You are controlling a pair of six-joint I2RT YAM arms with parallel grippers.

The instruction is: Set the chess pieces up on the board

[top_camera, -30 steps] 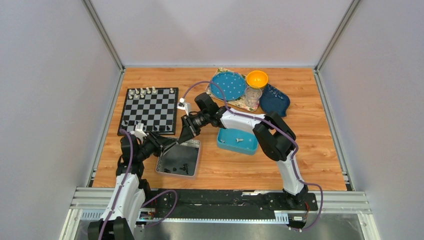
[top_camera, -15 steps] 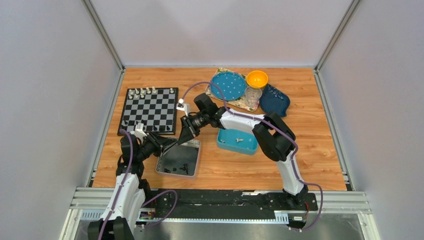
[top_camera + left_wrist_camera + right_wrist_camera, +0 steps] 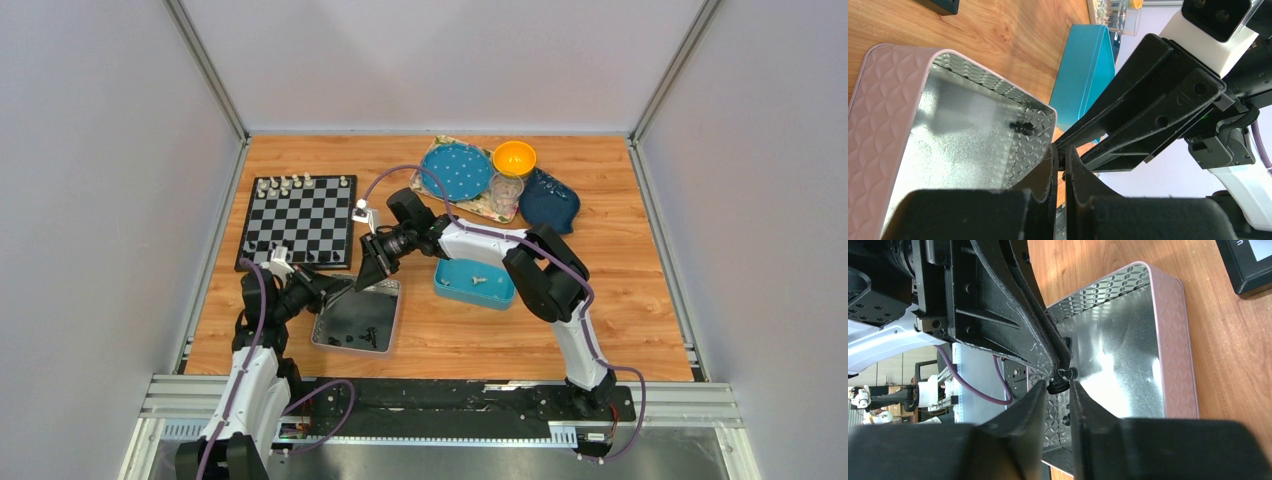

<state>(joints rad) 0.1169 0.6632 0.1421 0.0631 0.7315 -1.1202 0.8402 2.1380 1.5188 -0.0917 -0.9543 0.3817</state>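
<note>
A black piece [image 3: 1058, 386] is between the opening fingers of the right gripper [image 3: 1056, 390], low in the centre of the right wrist view, over the tray [image 3: 1128, 350]. The left gripper [image 3: 1060, 156] is pressed together, its tips set against the piece's top; a grip there cannot be confirmed. The board [image 3: 300, 225] is seen left of centre in the top view, apart from both.

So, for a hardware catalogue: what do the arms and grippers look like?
The left arm and right arm have white shells, black joints and a purple cable each. The left gripper and right gripper are black, with two flat, tapering fingers.
</note>
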